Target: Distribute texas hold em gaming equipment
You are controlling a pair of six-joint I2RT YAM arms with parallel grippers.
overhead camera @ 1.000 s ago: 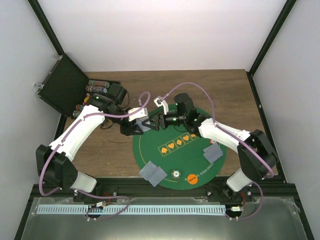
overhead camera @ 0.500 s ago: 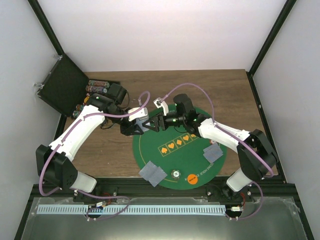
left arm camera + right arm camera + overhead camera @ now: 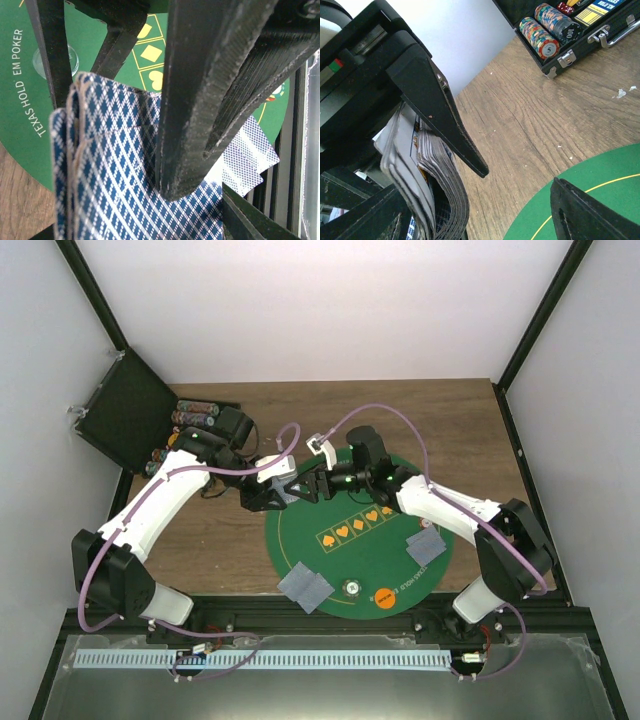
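Clearly light and slick, the deck [image 3: 115, 170] of blue-backed cards hangs above the far left rim of the green mat [image 3: 350, 552], where the two arms' tips meet. It is a loose stack, not a block: in the left wrist view the top cards lie splayed sideways, and in the right wrist view the edges bow. I judge that each card will bend easily and slide off its neighbours, so a single card is best taken by a free corner or short edge, with a gentle pinch.

The left gripper [image 3: 266, 497] is closed on the deck near one end. The right gripper [image 3: 306, 485] has its jaws wide apart with the deck's end between them; one finger lies along the deck's side.

Nearer on the mat, dealt cards [image 3: 305, 586] lie in two small piles, near left and right. A clear token [image 3: 352, 588] and an orange token [image 3: 384, 597] sit just beside each other at the near edge. Chips [image 3: 547, 30] stand in the case [image 3: 125, 420] at the far left.
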